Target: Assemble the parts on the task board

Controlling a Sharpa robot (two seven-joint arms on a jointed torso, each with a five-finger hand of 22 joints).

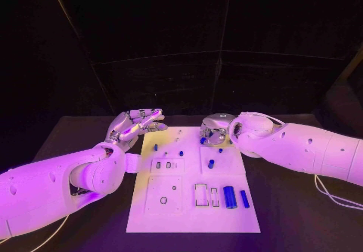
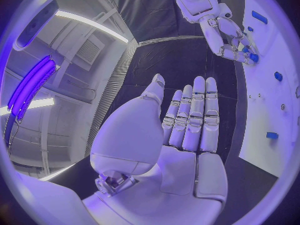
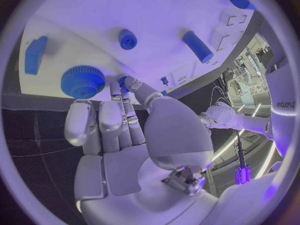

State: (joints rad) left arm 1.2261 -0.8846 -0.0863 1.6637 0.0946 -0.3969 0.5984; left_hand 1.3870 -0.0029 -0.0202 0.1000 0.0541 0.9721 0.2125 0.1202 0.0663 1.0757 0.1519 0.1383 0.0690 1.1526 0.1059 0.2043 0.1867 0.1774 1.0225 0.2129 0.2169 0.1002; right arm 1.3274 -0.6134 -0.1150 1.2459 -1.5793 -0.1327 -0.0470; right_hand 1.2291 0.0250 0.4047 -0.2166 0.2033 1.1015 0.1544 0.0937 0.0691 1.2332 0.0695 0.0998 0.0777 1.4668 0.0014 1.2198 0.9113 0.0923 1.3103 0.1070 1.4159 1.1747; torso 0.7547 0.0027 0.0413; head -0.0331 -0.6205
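Head view: right hand [image 1: 215,131] over task board [image 1: 189,210]

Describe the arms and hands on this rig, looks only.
Both arms have smooth white rounded shells with small dark holes and bulbous joints. The left hand and right hand are mostly white with segmented fingers and pale pads, as the wrist views show. A thin pale cable trails by the right arm, and another runs below the left arm. Dark lettering marks the white shell beyond the left forearm in the right wrist view.
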